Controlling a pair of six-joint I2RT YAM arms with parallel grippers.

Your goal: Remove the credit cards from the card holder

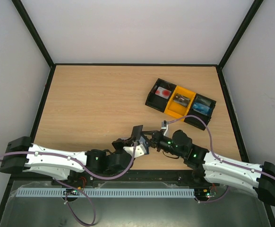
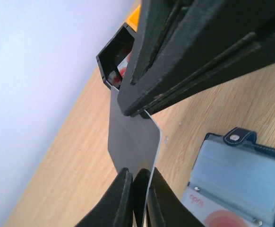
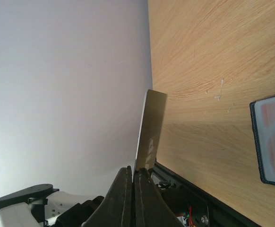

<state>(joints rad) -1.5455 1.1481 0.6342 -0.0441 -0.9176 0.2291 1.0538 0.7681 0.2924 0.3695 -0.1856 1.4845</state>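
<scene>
Left claw (image 2: 140, 173) is pinched narrow on the near edge of one credit card (image 2: 133, 137). At the card's far end, the right claw (image 3: 133, 170) is clamped too. Card holder (image 2: 244, 175) lies open to the left claw's right. Likely one claw must release before any pull, or the card bends.

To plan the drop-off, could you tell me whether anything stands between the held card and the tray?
Only the right end effector, gripping the held card at its edge nearest the tray; nothing else visible intervenes.
</scene>
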